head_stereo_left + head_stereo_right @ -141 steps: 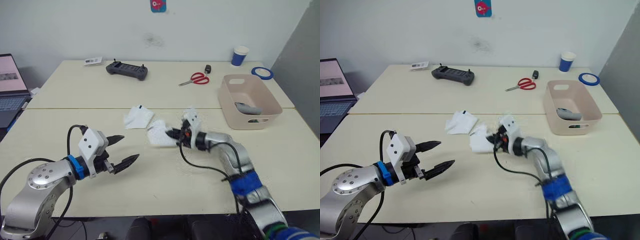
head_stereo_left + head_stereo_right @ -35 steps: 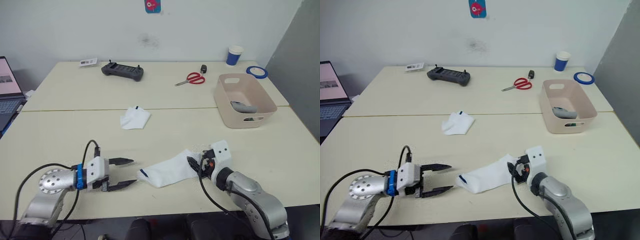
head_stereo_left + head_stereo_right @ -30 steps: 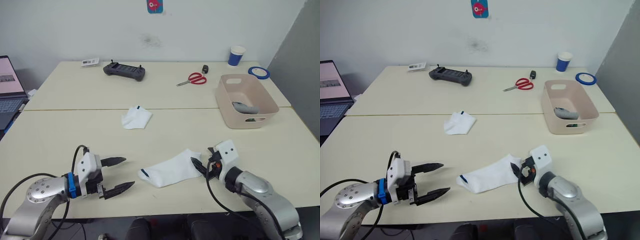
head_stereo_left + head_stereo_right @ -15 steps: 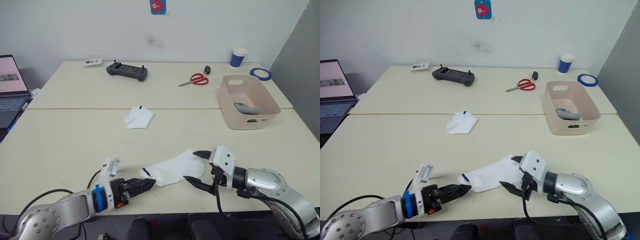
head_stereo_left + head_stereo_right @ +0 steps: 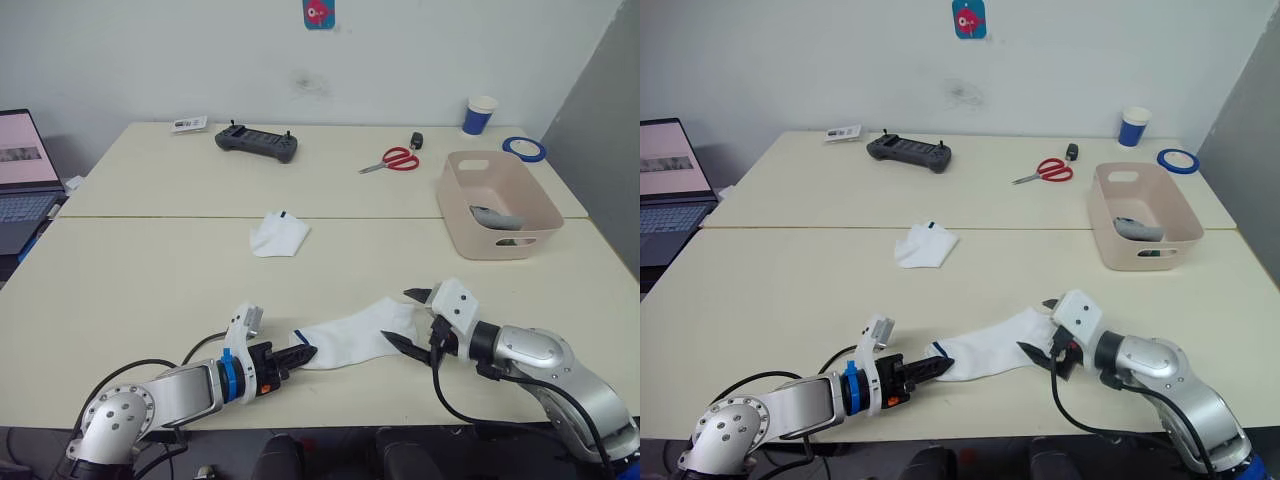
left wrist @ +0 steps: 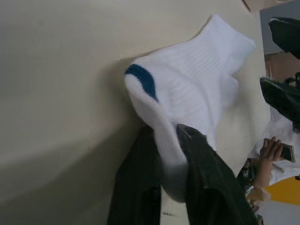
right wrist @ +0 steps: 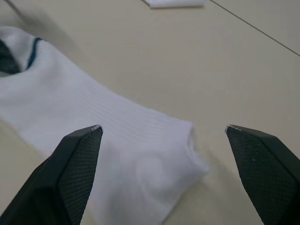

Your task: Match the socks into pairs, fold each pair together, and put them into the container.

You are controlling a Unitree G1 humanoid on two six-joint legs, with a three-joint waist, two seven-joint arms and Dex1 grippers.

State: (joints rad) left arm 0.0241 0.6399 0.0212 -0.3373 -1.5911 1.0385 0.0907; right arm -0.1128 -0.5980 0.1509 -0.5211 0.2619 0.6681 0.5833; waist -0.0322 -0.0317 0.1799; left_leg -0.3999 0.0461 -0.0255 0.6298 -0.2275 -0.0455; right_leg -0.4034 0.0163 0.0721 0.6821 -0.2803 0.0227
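While stretched flat on the surface (image 5: 120,290), a ribbed white sock (image 5: 365,330) is gripped.
Its blue-marked cuff is pinched by the left gripper (image 5: 298,354); the right gripper (image 5: 409,318) is spread wide at the toe.

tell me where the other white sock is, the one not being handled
In the head views, the crumpled white sock lies alone near the table's middle, beyond the stretched white sock and left of the pink container.
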